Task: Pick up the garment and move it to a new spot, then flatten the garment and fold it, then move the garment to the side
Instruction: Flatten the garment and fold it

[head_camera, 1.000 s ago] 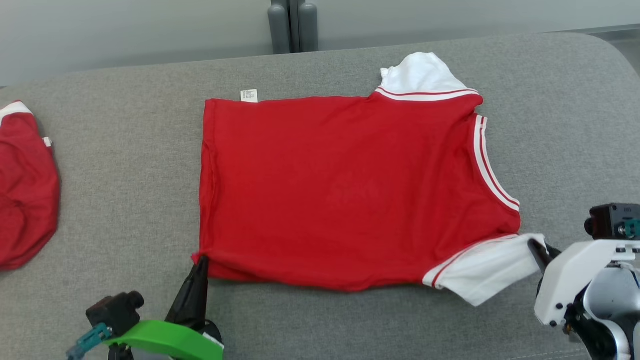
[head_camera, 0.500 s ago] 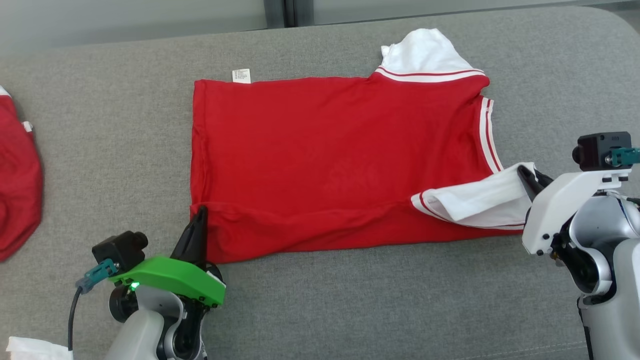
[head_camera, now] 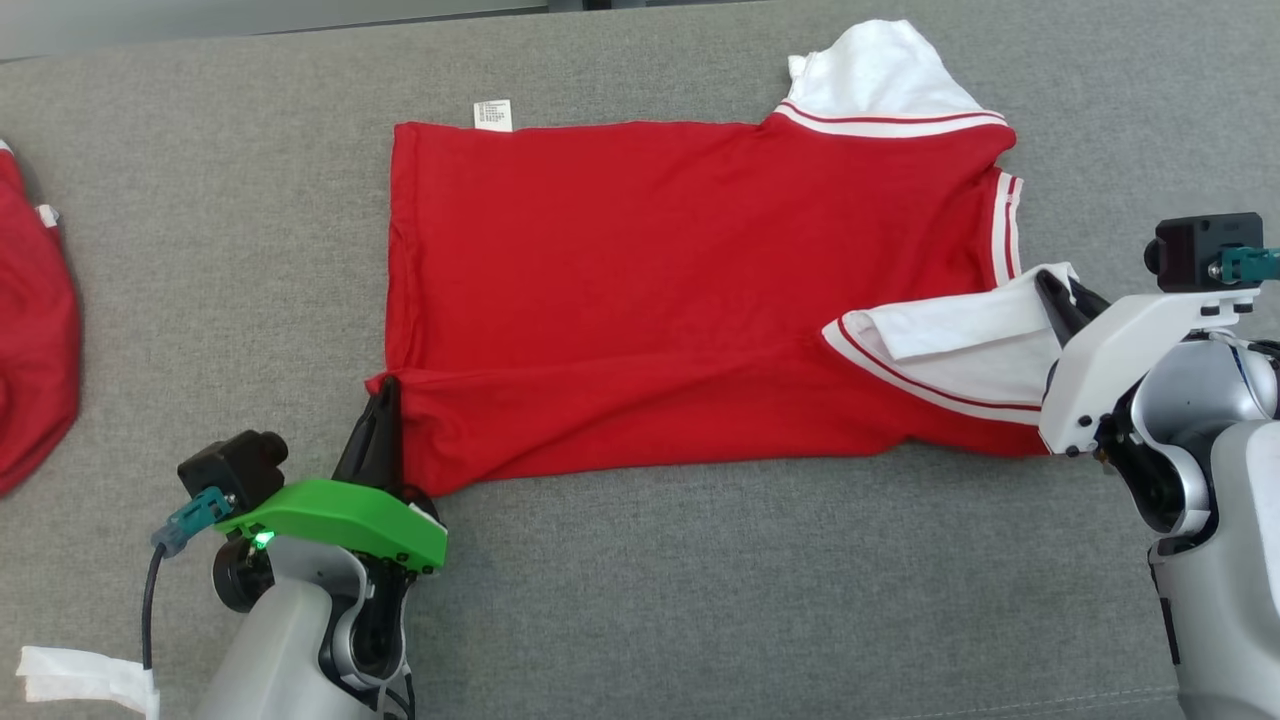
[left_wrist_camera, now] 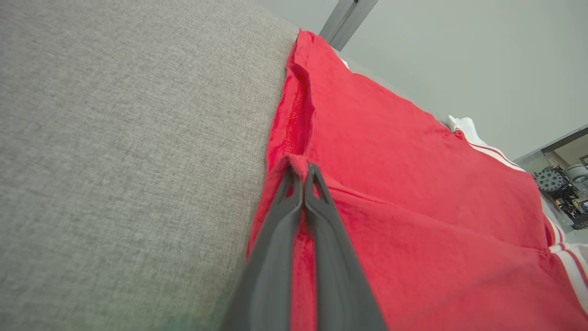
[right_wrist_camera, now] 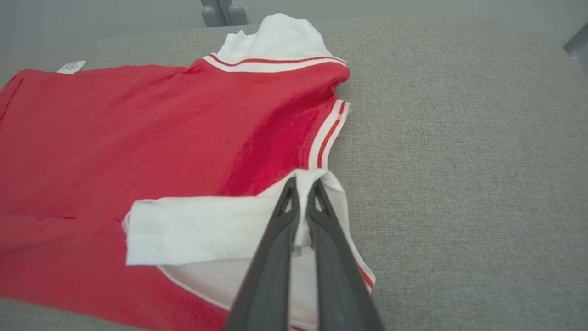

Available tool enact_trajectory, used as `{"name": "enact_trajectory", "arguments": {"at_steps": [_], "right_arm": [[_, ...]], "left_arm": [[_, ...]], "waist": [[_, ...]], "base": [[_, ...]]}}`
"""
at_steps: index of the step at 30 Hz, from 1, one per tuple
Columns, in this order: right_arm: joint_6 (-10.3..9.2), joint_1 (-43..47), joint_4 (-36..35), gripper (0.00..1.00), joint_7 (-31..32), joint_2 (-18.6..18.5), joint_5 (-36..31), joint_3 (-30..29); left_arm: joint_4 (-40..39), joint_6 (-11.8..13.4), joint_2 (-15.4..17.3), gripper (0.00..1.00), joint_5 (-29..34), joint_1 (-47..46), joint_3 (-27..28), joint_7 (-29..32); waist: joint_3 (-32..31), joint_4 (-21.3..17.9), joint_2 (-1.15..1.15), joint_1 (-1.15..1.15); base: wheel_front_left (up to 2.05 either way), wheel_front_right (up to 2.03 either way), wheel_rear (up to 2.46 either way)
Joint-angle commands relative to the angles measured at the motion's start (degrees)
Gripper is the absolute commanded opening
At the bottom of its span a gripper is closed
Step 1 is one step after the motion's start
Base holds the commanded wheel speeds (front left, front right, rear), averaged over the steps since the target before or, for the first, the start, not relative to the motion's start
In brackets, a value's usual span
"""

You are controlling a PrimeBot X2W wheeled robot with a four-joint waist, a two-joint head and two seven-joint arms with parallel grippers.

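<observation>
Lying across the middle of the grey padded surface [head_camera: 700, 600], the red garment [head_camera: 650, 280] has a fold along its near edge. The left gripper [head_camera: 388, 383] is closed on the near left hem corner, and the left wrist view shows the red cloth pinched between its fingers. The right gripper [head_camera: 1046, 282] is closed on the white sleeve [head_camera: 960, 350], which is turned over the red body, as the right wrist view shows closely. In the head view a second red cloth [head_camera: 35, 330] lies at the left edge.

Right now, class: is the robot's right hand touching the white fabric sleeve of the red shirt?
Touching. The right wrist view shows the right hand shut on a fold of the white sleeve.
</observation>
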Motion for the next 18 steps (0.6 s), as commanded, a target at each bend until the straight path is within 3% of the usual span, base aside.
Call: {"name": "enact_trajectory", "arguments": {"at_steps": [1, 5, 6, 7, 18], "right_arm": [[-0.06, -0.93, 0.49, 0.0, -0.75, -0.4, -0.35, 0.05], [-0.06, -1.81, 2.2, 0.0, -1.56, -0.17, -0.61, 0.49], [-0.06, -2.11, 2.59, 0.33, -1.85, -0.11, -0.83, 0.57], [-0.06, -2.5, 2.98, 1.0, -2.38, 0.07, -0.89, 0.74], [-0.06, -2.91, 3.98, 1.0, -7.26, -0.01, 0.43, 1.67]], "left_arm": [[0.44, -0.2, 0.03, 0.0, 0.33, -1.33, 0.12, -0.45], [1.51, -0.44, -0.44, 0.0, 0.4, -2.43, 0.08, -1.02], [1.77, -0.57, -0.59, 0.25, 0.44, -2.7, 0.01, -1.16], [2.14, -0.61, -0.67, 1.0, 0.66, -3.02, -0.11, -1.4], [3.47, -0.78, 0.19, 1.0, 3.43, -2.9, 0.11, -4.07]], "waist": [[0.3, 0.26, 0.0, 0.0], [0.64, 0.55, 0.0, 0.0], [0.68, 0.61, 0.0, 0.0], [0.73, 0.68, 0.0, 0.0], [-0.77, 0.92, 0.0, 0.0]], "base": [[0.0, 0.0, 0.0], [0.0, 0.0, 0.0], [0.0, 0.0, 0.0], [0.0, 0.0, 0.0], [0.0, 0.0, 0.0]]}}
